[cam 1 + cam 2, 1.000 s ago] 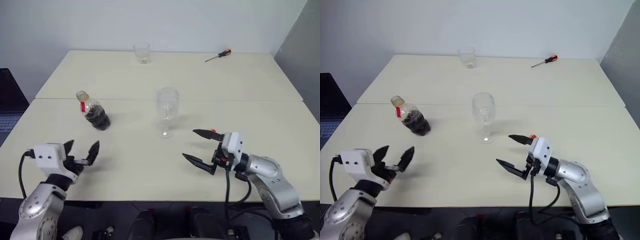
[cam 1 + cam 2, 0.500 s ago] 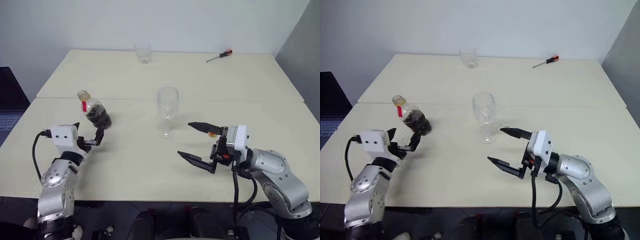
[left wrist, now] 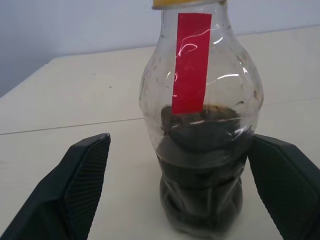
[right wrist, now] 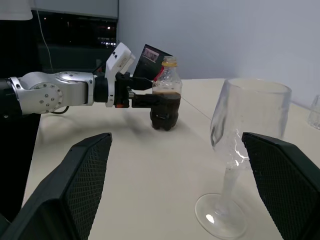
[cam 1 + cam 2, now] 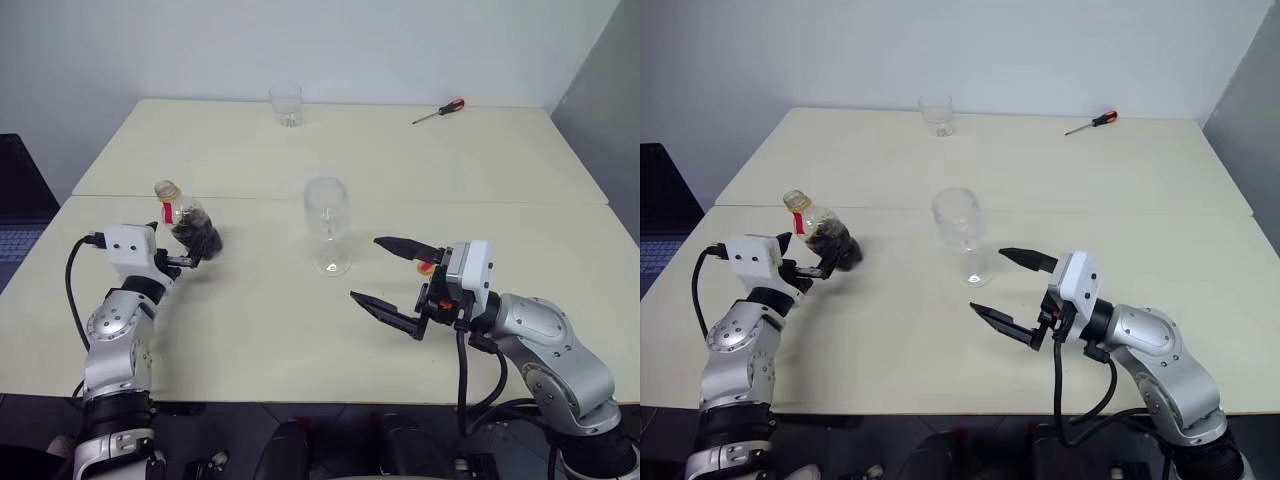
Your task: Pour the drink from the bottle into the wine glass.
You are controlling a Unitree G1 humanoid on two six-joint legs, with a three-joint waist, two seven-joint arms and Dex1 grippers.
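Bottle [image 5: 188, 222], small and round-bellied, with a yellow neck ring and a red strip, stands at the middle left of the left eye view on the pale bench [image 5: 250, 330]; dark cola-like drink [image 3: 202, 165] fills its lower half. One second ago the left tool [image 5: 190, 250] was low in the frame, well apart from the bottle; now it has come up to it. Its two black fingers [image 3: 85, 175] stand wide, one on each side of the bottle's belly, and in the left wrist view a gap shows on the left side only, so I judge nothing is gripped yet. This means the reach is nearly finished and closing on the bottle is the next step; the cap is already off.

The wine glass [image 5: 327, 225], empty, stands at the centre of the frame. It seems shifted a little to the left, but the camera may have moved. The right tool [image 5: 390, 272] hovers at the lower right, near the glass but not touching it, also wide and holding nothing.
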